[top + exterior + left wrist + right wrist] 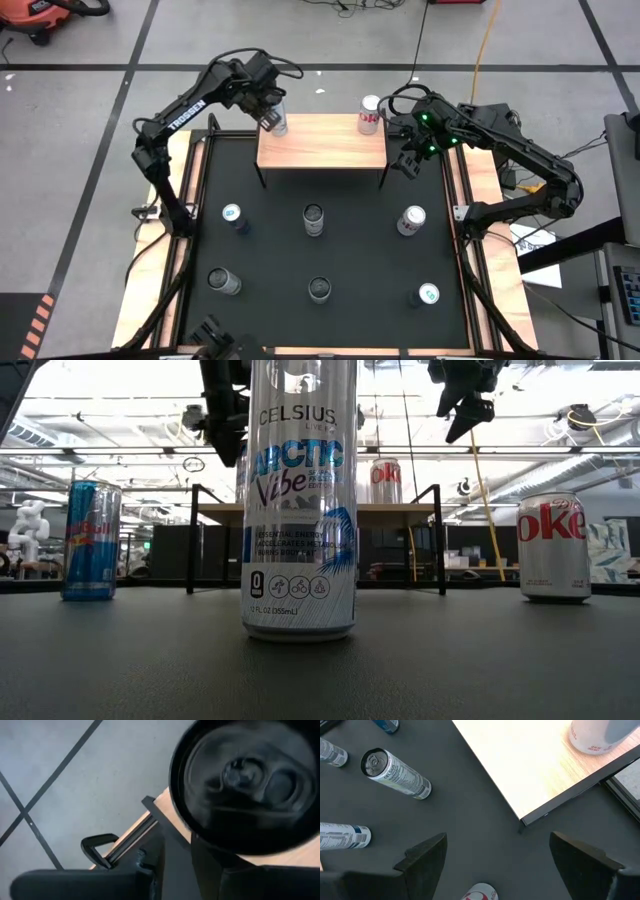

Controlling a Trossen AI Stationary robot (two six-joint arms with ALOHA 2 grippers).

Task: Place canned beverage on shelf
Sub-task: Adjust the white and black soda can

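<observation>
The left arm reaches up and across from its base at the counter's (pixel 200 330) left edge, elbow bent, wrist turned down over the far left corner of the shelf (pixel 322 143). Its left claw (pixel 271 117) is nearly shut beside a silver can (pixel 277 121), with nothing between its fingers; in the left wrist view the can's dark top (pixel 248 785) fills the space directly ahead of the fingers, with the shelf's pale wood edge (pixel 165 802) beneath it. Whether the can's base touches the board cannot be told.

The right arm folds in from the opposite side, forearm angled toward the shelf's right end. The right claw (pixel 409 160) hangs just beyond the shelf's near right corner, fingers (pixel 422 855) spread wide and holding nothing, black counter surface below them. Beside this claw, on the shelf's far right corner, stands a Diet Coke can (pixel 371 115), upright.

Nearer the onlooker than both claws, six more cans stand on the dark mat in two rows, among them a tall Celsius can (pixel 300 500), a blue Red Bull can (pixel 90 540) and a second Coke can (pixel 553 547).
</observation>
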